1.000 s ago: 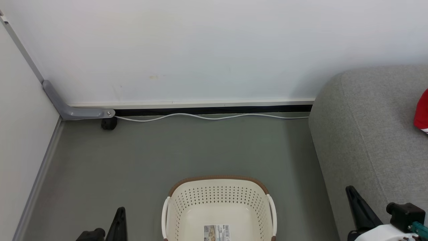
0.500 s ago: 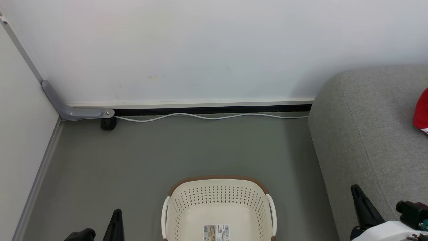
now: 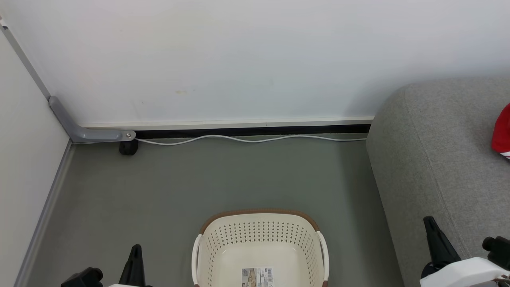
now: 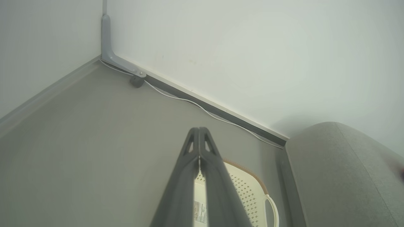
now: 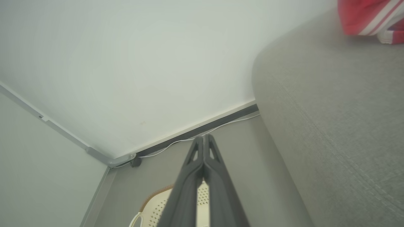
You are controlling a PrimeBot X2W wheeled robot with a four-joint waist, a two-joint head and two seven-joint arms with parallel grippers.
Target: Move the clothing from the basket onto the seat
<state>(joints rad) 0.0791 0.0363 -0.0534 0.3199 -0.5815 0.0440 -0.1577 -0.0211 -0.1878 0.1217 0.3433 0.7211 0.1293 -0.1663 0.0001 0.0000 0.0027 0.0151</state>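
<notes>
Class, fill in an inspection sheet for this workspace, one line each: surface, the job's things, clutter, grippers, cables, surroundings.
Surface: grey floor, smooth and flat.
Job's things: basket stands on the floor beside the seat; the part in view holds no garment, just a label on its bottom. Red clothing lies on the seat.
Clutter: nothing seen.
Grippers: left gripper shut, empty; right gripper shut, empty.
Cables: white cable lies on the floor along the foot of the wall.
Surroundings: white wall, grey bracket in the corner.
</notes>
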